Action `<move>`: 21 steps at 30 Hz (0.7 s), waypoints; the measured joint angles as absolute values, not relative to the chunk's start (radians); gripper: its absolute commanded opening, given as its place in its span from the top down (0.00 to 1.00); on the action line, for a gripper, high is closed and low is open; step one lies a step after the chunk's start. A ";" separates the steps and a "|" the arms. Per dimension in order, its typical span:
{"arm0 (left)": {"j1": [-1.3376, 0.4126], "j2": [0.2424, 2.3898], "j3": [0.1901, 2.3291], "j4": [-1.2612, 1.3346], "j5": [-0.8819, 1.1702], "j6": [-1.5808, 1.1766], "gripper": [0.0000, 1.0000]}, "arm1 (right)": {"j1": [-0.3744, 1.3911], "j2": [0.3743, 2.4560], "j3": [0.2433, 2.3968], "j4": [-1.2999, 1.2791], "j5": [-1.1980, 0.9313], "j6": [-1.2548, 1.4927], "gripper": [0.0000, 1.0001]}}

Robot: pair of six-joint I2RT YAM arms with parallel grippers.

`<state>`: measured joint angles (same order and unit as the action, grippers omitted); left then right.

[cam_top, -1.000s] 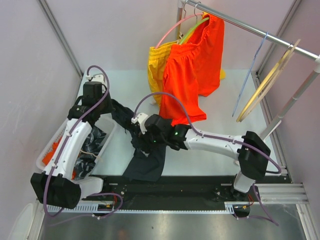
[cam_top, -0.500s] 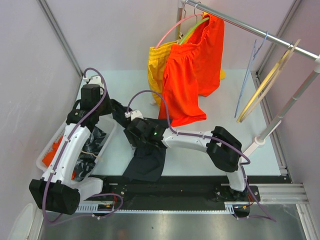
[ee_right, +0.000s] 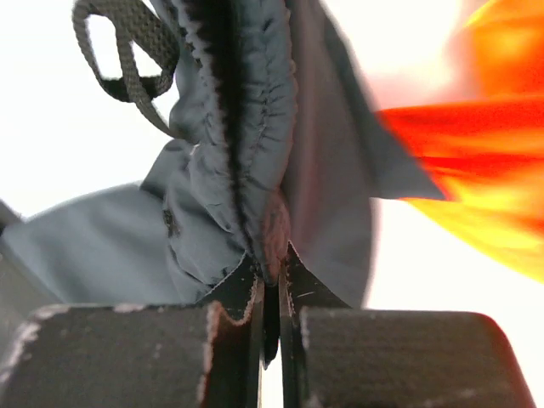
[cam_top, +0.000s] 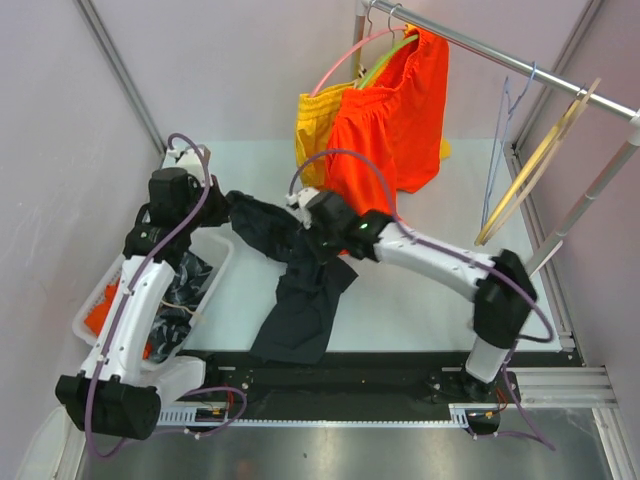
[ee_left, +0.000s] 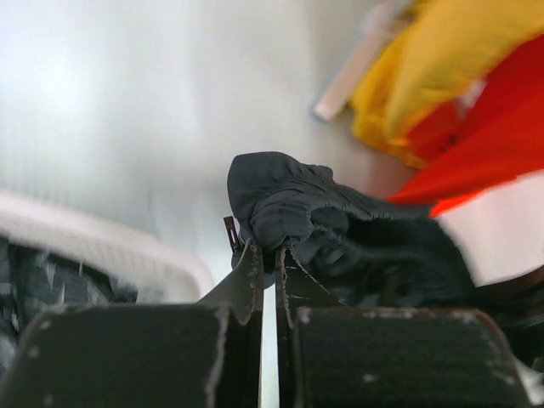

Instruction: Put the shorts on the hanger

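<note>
The shorts [cam_top: 300, 300] are not yet on the hanger [cam_top: 497, 155]; they are held in the air well to the left of it and lower, on the far side of the orange shorts [cam_top: 385, 140] as seen from the hanger. Both grippers are closed on the dark fabric. In the left wrist view the left gripper [ee_left: 265, 255] has its jaws pressed together on a bunched fold, and in the right wrist view the right gripper [ee_right: 270, 263] pinches the gathered elastic waistband, with a loop of drawstring above it. The cloth is stretched between the two grips, so its held edge runs roughly left to right, and its right end is toward the hanger. One leg hangs down loosely, away from the hanger, toward the arm bases. The right gripper is clearly the nearer one to the hanger, and the left gripper is the farthest from it. The hanger itself hangs by its hook on the rail [cam_top: 480, 45], just left of the cream hangers [cam_top: 535, 160], and from above it shows nearly edge-on. I judge that the coming move must carry the shorts to the right and upward, with the right arm leading, and the orange shorts between could catch the cloth.
</note>
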<state>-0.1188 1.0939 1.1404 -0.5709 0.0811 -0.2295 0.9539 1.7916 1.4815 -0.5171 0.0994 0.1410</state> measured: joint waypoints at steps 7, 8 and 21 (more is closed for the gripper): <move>-0.117 1.000 1.201 -0.532 0.368 -0.007 1.00 | 0.777 1.521 1.609 -0.722 -0.106 -0.197 1.00; -0.117 0.991 1.230 -0.530 0.417 0.028 1.00 | 0.766 1.497 1.651 -0.755 -0.118 -0.245 1.00; -0.117 0.992 1.660 -0.524 0.787 0.109 1.00 | 0.879 1.429 2.273 -1.117 -0.074 -0.771 1.00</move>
